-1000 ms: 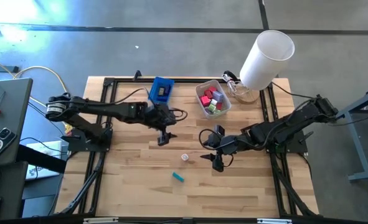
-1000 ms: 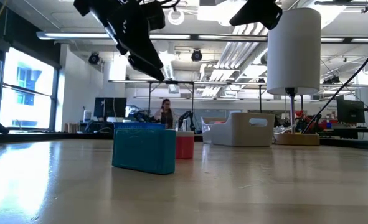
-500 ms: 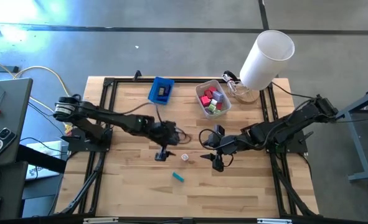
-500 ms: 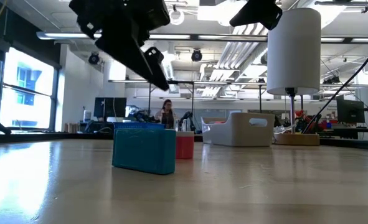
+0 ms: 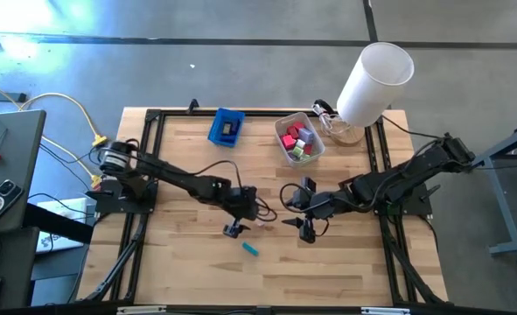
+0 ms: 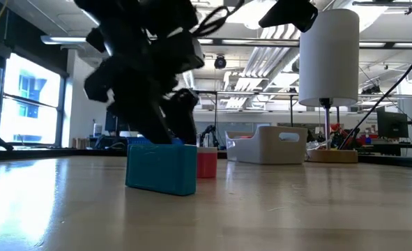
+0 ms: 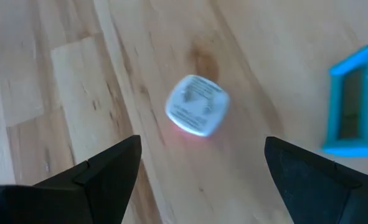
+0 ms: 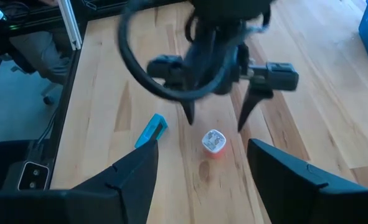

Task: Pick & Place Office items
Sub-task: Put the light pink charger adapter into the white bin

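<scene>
Nearest the front edge of the table (image 5: 188,262) lies a teal block (image 5: 251,248), not yet collected. Just beyond it sits the small white roll (image 7: 197,105), and the left gripper (image 5: 234,229) hangs right over that roll, jaws wide apart and holding nothing. Beside it the right gripper (image 5: 306,229) waits, jaws part open and empty. Farther back, the translucent bin (image 5: 298,139) already holds red, pink and green pieces (most of the job looks done), with the blue tray (image 5: 227,127) at its left. Two items seem left. A tall white cylinder (image 5: 373,83) stands by the bin's corner and could crowd a drop-off from the right.
</scene>
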`<state>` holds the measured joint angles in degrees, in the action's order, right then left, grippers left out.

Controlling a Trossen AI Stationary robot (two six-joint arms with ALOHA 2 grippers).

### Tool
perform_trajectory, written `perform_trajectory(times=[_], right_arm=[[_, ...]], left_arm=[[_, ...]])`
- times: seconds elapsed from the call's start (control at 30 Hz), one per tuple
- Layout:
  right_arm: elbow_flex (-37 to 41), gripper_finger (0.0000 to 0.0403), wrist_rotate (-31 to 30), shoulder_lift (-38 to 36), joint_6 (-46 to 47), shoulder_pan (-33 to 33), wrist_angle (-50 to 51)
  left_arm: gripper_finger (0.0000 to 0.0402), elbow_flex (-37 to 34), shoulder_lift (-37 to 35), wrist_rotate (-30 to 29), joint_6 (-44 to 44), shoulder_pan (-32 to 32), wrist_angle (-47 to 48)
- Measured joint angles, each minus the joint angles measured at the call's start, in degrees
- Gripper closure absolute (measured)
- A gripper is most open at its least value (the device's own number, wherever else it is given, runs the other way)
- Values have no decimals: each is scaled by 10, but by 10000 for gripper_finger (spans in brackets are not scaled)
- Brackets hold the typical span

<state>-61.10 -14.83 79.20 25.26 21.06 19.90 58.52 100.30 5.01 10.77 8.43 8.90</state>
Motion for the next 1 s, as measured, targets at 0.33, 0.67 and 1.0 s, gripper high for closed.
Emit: perform_trajectory(times=[0.33, 0.67, 1.0], right_arm=[[0, 168, 0, 0, 0, 0, 0], [0, 168, -2, 0, 0, 0, -3], [0, 168, -2, 0, 0, 0, -4]], left_arm=[[69, 0, 19, 26, -12, -18, -37], [69, 0, 45, 26, 37, -6, -76], [91, 0, 50, 32, 57, -7, -97]])
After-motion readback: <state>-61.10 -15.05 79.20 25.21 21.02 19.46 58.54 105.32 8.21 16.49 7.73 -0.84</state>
